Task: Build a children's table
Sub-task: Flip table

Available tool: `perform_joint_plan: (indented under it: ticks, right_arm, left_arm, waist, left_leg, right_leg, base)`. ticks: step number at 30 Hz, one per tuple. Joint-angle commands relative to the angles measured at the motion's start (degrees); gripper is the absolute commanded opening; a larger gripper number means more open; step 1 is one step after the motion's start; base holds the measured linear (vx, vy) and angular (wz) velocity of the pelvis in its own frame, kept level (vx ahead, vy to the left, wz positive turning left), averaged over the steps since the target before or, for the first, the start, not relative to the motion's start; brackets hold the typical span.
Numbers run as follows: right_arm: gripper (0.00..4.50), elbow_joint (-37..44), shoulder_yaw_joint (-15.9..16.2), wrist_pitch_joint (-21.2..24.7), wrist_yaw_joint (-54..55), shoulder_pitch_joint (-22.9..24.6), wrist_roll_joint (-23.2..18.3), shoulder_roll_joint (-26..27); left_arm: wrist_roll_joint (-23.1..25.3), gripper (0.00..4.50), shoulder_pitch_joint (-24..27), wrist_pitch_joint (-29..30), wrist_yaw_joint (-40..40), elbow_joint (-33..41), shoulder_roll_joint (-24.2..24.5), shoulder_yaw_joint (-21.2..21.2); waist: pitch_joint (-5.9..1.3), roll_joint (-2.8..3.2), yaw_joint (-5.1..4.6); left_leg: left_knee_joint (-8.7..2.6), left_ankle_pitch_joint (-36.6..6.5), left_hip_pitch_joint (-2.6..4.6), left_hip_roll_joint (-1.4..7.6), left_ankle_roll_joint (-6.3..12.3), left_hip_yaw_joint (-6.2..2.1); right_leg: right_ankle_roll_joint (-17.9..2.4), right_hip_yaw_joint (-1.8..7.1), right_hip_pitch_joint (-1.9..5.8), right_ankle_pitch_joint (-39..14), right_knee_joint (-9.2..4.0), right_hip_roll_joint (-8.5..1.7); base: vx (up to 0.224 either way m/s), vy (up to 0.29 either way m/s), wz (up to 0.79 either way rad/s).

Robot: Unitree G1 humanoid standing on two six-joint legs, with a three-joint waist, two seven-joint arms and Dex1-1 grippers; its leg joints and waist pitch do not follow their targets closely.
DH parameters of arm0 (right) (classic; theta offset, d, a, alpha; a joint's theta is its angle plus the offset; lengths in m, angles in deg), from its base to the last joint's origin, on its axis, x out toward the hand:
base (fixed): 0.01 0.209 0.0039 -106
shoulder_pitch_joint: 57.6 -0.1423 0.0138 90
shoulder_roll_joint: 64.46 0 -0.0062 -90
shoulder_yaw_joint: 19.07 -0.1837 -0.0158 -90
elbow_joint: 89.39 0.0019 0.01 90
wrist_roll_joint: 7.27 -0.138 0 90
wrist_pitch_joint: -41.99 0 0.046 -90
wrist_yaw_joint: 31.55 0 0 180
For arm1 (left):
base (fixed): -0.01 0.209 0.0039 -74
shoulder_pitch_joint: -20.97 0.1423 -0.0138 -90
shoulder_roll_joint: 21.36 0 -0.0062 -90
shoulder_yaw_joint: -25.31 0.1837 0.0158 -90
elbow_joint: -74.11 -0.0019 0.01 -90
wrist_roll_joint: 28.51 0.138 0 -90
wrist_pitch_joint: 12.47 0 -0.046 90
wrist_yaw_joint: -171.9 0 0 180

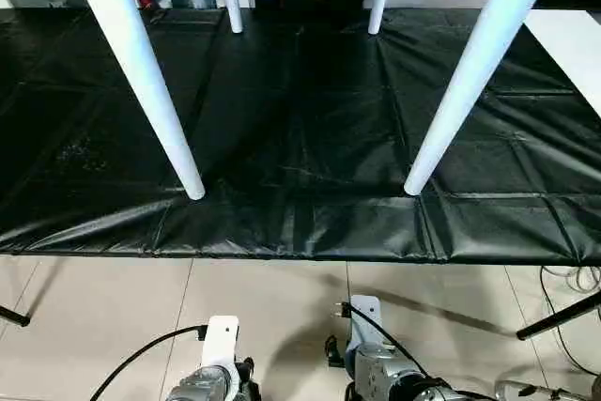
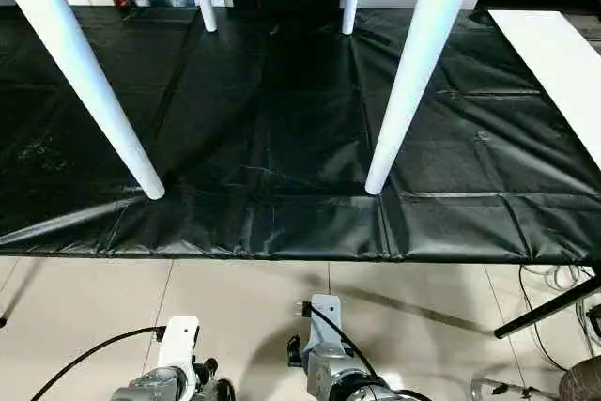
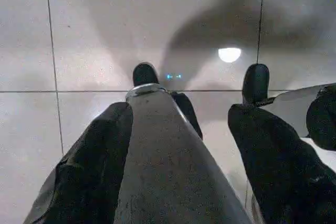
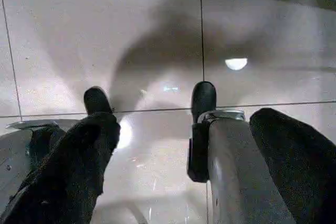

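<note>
Silver forearms (image 1: 211, 384), white wrist brackets, black cables, black padded claw fingers (image 3: 94, 171)

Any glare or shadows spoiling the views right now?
Left eye view: the black cover shows sheen along its creases, yet the white legs read clearly. Left wrist view: a lamp reflection on the floor tiles, beside a dark shadow.

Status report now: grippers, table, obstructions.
Left gripper and right gripper open, empty, aimed at the floor. Table upright, four legs standing on the black cover. Nothing in the way.
</note>
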Motion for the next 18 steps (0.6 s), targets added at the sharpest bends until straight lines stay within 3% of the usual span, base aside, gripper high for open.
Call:
perform_joint_plan:
  ticks: [1,7,14,18]
  right_arm:
    - [4.50,0.2,1.2,0.0,0.6,6.7,-0.3,13.0]
    - [4.50,0.2,1.2,0.0,0.6,6.7,-0.3,13.0]
    - [4.50,0.2,1.2,0.0,0.6,6.7,-0.3,13.0]
    - [4.50,0.2,1.2,0.0,0.6,6.7,-0.3,13.0]
  left_arm:
    - [0.5,3.27,0.5,0.3,-0.3,-0.6,0.0,-0.1]
    - [0.5,3.27,0.5,0.3,-0.3,-0.6,0.0,-0.1]
    - [0.5,3.27,0.5,0.3,-0.3,-0.6,0.0,-0.1]
    - [0.5,3.27,0.5,0.3,-0.3,-0.6,0.0,-0.1]
  waist:
    - [-3.55,0.07,-0.14]
    - [-3.64,0.03,-0.14]
    - [-3.39,0.04,-0.14]
    - [-3.46,0.02,-0.14]
  left_leg:
    - [-4.74,-8.2,0.17,3.54,3.33,-0.77]
    - [-4.60,-6.6,0.19,3.56,5.18,-0.60]
    - [-4.90,-9.0,0.26,3.67,4.03,-0.59]
    - [-4.86,-8.5,0.27,3.66,3.90,-0.55]
  right_leg:
    - [-14.8,3.45,2.23,-0.9,-4.37,-5.15]
    - [-15.7,3.27,2.30,2.2,-4.15,-5.16]
    - [-15.3,3.40,2.18,-1.9,-4.60,-5.19]
    - [-15.2,3.43,2.17,-1.1,-4.52,-5.16]
  base:
    - [0.000,0.000,0.00]
    - [0.000,0.000,0.00]
    - [0.000,0.000,0.00]
    - [0.000,0.000,0.00]
